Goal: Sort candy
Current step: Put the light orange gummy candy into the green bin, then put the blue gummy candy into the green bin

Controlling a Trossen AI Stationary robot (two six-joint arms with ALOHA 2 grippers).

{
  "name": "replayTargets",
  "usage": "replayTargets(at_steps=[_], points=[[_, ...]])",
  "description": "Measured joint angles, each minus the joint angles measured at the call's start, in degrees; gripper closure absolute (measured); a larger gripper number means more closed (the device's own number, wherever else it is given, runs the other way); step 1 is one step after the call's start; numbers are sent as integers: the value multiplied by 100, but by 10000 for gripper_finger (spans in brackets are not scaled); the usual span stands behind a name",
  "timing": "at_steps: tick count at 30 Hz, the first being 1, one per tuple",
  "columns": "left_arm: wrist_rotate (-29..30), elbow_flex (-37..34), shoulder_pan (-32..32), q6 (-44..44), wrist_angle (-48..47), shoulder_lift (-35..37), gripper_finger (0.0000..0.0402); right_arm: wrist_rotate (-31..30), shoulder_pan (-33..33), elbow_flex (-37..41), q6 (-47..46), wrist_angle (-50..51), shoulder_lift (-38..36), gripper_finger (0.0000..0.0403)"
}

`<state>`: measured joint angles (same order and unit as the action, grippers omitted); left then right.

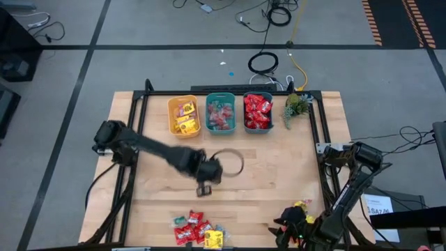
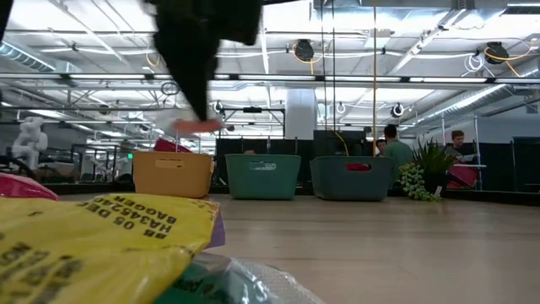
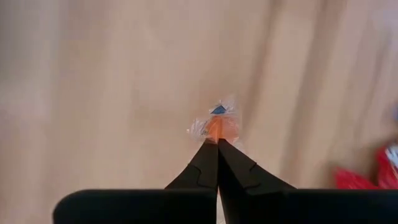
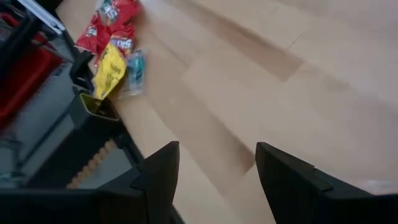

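The left gripper (image 3: 217, 142) hangs above the middle of the tabletop (image 1: 279, 167), its jaws clamped on a small clear-wrapped orange candy (image 3: 216, 126). More candy, red and yellow packets (image 1: 196, 229), lies in a heap at the near edge, and the yellow bin (image 1: 184, 116), teal bin (image 1: 221, 113) and third bin (image 1: 257, 111) each hold some. The right gripper (image 4: 217, 163) waits at the near right corner, jaws apart

Red and yellow candy (image 1: 197, 231) lies on pale wood table (image 1: 279, 181), behind it a yellow bin (image 1: 184, 116), teal bin (image 1: 220, 113) and red-filled bin (image 1: 257, 112).
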<state>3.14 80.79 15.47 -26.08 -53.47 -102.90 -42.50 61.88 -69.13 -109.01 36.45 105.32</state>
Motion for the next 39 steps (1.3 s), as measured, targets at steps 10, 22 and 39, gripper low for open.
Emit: replayTargets(at_steps=[10,22,39], points=[[-695,215,-2390,2166,657,361,400,-241,-417,870,-528,-967,-5,200],[-484,224,-4053,2397,2036,366,372,-285,-1107,1151,-581,-908,-350,200],[-1032,224,-4238,3075,2489,366,368,-275,-1506,1153,-581,-1088,-402,200]])
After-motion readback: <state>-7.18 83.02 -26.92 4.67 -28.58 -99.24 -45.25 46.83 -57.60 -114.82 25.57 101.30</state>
